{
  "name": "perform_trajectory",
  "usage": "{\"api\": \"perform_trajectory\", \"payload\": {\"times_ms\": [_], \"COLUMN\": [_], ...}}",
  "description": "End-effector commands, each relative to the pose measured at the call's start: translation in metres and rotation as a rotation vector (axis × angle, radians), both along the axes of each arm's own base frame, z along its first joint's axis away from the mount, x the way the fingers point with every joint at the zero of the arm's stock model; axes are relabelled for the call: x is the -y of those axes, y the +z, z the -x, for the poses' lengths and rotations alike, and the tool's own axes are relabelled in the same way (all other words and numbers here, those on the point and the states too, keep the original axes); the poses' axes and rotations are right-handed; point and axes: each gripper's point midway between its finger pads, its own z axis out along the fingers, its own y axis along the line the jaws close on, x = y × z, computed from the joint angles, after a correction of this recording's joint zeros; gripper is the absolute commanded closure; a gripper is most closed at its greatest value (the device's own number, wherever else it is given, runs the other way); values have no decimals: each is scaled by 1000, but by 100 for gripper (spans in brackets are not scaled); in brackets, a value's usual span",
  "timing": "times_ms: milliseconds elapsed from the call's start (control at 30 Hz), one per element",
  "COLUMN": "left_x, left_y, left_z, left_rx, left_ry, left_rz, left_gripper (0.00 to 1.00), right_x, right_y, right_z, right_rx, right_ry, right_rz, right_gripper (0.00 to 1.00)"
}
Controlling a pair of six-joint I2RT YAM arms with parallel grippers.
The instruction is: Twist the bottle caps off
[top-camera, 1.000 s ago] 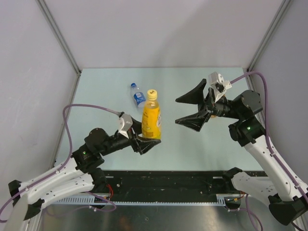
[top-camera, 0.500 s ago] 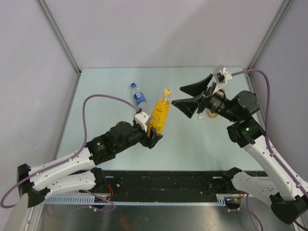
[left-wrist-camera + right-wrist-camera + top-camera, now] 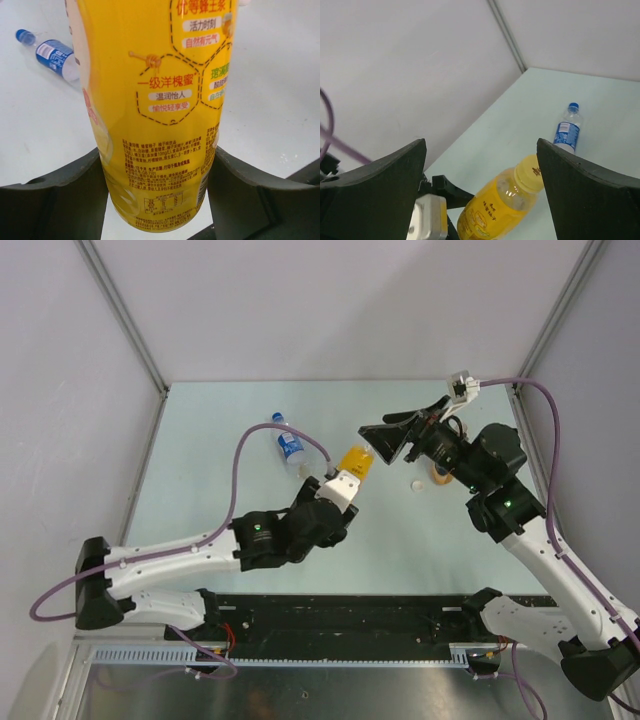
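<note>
yellow bottle [image 3: 160, 125]: glossy smooth plastic | clear bottle [image 3: 57, 55]: transparent plastic | table [image 3: 280, 100]: smooth | left pincer fingers [image 3: 55, 200]: matt black

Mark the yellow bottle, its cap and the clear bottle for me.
yellow bottle [image 3: 160, 125]: left wrist view, on the printed label, mid-body.
yellow cap [image 3: 530, 173]: right wrist view, middle of the cap.
clear bottle [image 3: 566, 134]: right wrist view, on its blue label.

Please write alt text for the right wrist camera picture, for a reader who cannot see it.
A tilted yellow bottle, its yellow cap on, shows between the right gripper's wide-open black fingers. Farther off, a clear bottle with a blue cap lies on the pale table.
</note>
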Motion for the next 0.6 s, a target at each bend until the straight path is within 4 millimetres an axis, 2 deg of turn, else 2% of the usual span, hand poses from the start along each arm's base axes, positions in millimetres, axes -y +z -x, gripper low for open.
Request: {"api": "perform_trajectory", "payload": {"times_ms": [0,67,233,433,567], "left_x": [-11,-11,-11,-13,-12], "left_y": [20,20,22,22,19], "left_z": [-11,-12,-13,-14,-13], "left_rx": [91,105,119,123,116], "left_ry": [135,152,180,193,181], "left_rz": [-68,-95,-117,-135,-151], "left_gripper": [100,100,100,100,100], "right_x": [12,14,20,28,23], "right_y": [0,-4,-28,-44,-49], "right_z": [-11,-16,-28,-42,-44], "right_rx": [-45,-66,-156,-234,-254], "right_ry": [-100,-127,-186,-173,-130], "right_rz": [-25,-16,54,58,56], "right_gripper": [5,7,12,17,27]}}
